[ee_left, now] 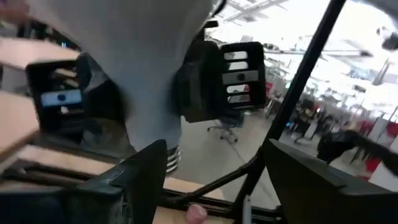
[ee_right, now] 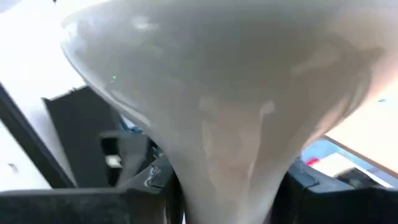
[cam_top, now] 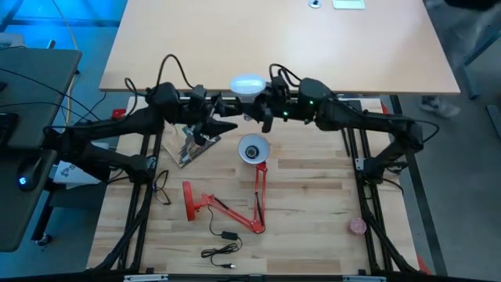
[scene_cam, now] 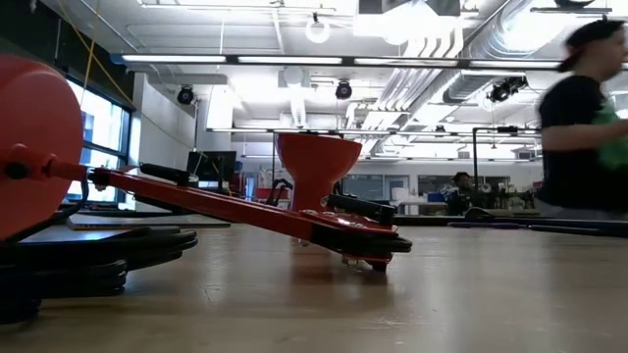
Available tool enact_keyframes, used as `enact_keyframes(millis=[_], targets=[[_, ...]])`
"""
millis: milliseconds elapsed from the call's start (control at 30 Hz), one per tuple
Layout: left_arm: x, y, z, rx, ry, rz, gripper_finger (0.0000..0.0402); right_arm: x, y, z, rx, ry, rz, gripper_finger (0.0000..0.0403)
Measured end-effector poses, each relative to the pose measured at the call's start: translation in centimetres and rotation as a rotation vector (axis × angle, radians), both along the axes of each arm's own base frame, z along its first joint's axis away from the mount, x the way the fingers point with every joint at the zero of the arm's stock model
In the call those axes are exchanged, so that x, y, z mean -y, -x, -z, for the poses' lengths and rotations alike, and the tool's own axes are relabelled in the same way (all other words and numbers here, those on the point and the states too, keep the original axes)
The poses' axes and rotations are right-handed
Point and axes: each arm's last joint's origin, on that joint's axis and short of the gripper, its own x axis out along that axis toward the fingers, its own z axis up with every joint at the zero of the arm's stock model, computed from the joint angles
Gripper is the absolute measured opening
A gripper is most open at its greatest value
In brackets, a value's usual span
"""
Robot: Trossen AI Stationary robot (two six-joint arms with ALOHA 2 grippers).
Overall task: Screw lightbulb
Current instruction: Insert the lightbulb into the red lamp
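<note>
High view: we see the lightbulb [cam_top: 246,84] held up between the two arms at the far edge of the wooden desk [cam_top: 313,204], above and just beyond the lamp shade [cam_top: 252,148]. The right hand [cam_top: 264,110] sits at the bulb's neck side; the left hand [cam_top: 227,117] is beside it, on the other side. The red lamp arm [cam_top: 258,196] lies flat on the desk with its black cord [cam_top: 223,243] near the front edge. A small pink round thing [cam_top: 358,225] sits far right, some cards or papers [cam_top: 188,149] under the left arm.

Low view: no hand visible. We see the red shade [scene_cam: 319,167] from the side, mouth up, red base [scene_cam: 34,147] at left, bare wood grain in front. Behind, an open lab with ceiling lights and a person [scene_cam: 589,118] at right.

Left wrist view: the left fingers [ee_left: 146,174] stand wide apart, gripping nothing; the bulb's neck and threaded base [ee_left: 168,158] hang just past them, the right hand [ee_left: 214,81] behind.

Right wrist view: the bulb [ee_right: 224,112] fills the picture, its neck clamped between the right fingers [ee_right: 311,186], partly closed on it.

We judge this a handover or regrip; to do it well, we keep the threads pointing down, centre them over the socket before lowering, and turn without tilting.
</note>
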Motion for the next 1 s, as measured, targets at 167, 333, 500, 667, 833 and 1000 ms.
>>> enact_keyframes(millis=[167, 333, 500, 667, 833, 1000], targets=[[-0.9, 0.2, -0.2, -0.008, -0.022, -0.075, 0.0262, 0.0, -1.0, -0.6, 0.011, -0.001, -0.066, 0.0149], [-1.4, 0.1, 0.1, -0.029, -0.018, -0.102, 0.0262, -0.2, -0.7, -1.4, 0.033, 0.024, -0.073, 0.0149], [-1.3, -0.3, -0.2, 0.031, 0.01, -0.082, 0.0262, 0.4, -0.6, -1.5, 0.045, 0.035, -0.085, 0.0149], [-1.2, -1.9, 0.8, 0.013, 0.05, -0.055, 0.0262, 0.5, -0.5, -1.9, 0.087, 0.051, -0.092, 0.0149], [-1.3, -2.7, 0.8, 0.074, 0.048, -0.037, 0.0262, 0.4, -0.5, -1.8, 0.079, 0.042, -0.121, 0.0149], [-1.4, -3.1, 1.0, 0.068, 0.072, -0.038, 0.0261, 0.4, -0.5, -1.7, 0.073, 0.038, -0.123, 0.0149]])
